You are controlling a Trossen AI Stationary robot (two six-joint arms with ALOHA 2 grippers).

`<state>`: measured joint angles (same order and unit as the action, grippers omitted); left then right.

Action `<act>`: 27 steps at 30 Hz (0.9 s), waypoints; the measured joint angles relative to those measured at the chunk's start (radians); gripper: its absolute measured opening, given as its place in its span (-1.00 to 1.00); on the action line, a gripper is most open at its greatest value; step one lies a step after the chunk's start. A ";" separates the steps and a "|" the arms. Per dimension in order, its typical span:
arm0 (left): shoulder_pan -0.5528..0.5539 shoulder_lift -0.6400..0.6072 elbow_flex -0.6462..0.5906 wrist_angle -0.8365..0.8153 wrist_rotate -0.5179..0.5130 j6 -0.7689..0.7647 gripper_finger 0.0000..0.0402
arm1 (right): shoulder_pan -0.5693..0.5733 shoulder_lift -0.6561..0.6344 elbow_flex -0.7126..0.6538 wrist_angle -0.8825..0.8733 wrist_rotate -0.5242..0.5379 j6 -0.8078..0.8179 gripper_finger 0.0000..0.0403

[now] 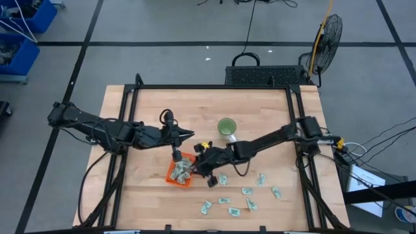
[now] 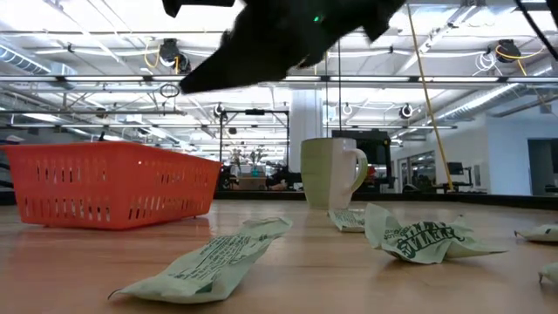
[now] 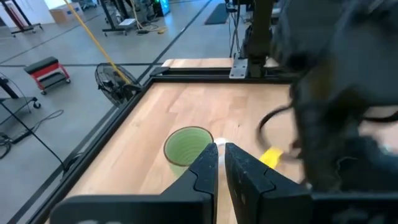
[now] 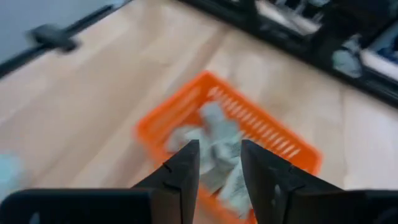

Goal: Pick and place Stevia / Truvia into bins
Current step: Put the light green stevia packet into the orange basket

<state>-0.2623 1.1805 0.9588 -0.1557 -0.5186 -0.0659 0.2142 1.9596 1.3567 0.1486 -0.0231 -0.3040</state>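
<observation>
Over the orange basket [image 1: 181, 171], at roughly 7 o'clock from the green cup [image 1: 226, 126], I had the right gripper [image 4: 217, 163] hovering with its fingers apart and nothing between them — the wrist camera looked down at a slant onto the heap of sachets already inside. The left gripper [image 3: 221, 167] sat just off the basket's 12 o'clock side, fingers nearly together and empty, waiting. The loose Stevia / Truvia sachets [image 1: 247, 191] were scattered on the table [image 1: 143, 195] from about 3 to 5 o'clock of the basket, all lying apart. From the low view they looked crumpled and puffed up, not flat. My guess was they'd be feather-light, soft and a bit slick on the wood — so I'd pinch across a raised crease or lifted edge, not try to scrape up a flat face.
</observation>
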 joint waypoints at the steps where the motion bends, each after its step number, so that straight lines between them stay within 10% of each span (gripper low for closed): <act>1: 0.000 0.000 0.000 -0.006 0.000 0.000 -0.81 | 0.011 -0.023 0.000 -0.052 -0.001 0.002 -0.44; 10: -0.001 0.000 0.000 -0.014 0.003 -0.003 -0.81 | 0.106 -0.158 -0.107 -0.425 0.018 0.248 -0.43; 27: -0.001 0.000 0.000 -0.012 0.004 -0.042 -0.81 | 0.113 -0.181 -0.456 -0.100 0.169 0.364 -0.43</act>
<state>-0.2634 1.1805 0.9585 -0.1673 -0.5146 -0.1078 0.3275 1.7782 0.9005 0.0483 0.1463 0.0603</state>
